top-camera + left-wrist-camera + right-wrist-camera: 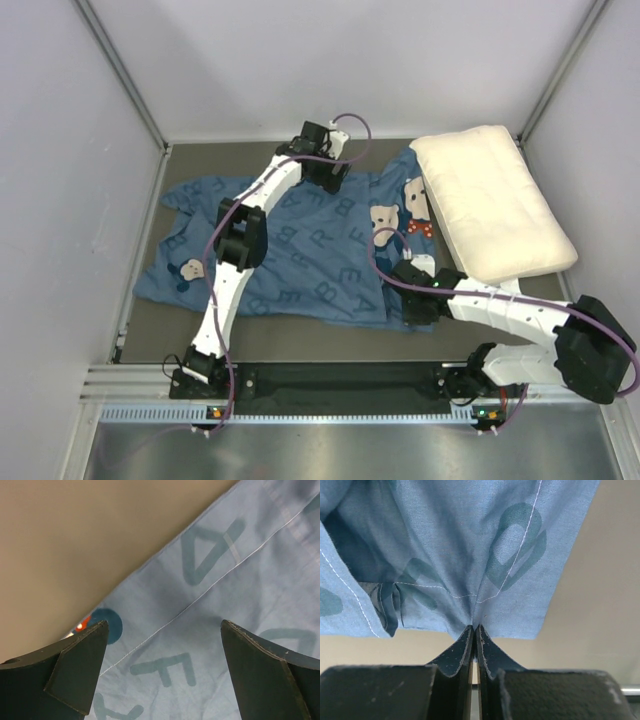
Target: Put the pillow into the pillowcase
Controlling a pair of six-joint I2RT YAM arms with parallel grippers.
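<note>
Pillow (495, 200) lies over the pillowcase's (300, 250) far right corner, outside it. Right gripper (475, 630) is clamped on the pillowcase's near right hem; left gripper (164, 625) hangs spread wide above its far edge. My worry: the pinch has caught both layers, keeping the mouth closed, or it slips off the thin fold.

1. Top ext cam: high, behind arm bases (bottom of frame), looks down & fwd. Far off, takes in whole table (230, 160), pillowcase (300, 260), pillow (490, 200).
2. L wrist cam: close, looks down past left gripper (165, 625), fingers in lower corners; bare table upper left of frame.
3. R wrist cam: v. close, looks along right gripper (474, 627) at bottom ctr.
4. Shared: all 3 see pillowcase. Wrist views = patches of top view, upper ctr & lower right of ctr.
</note>
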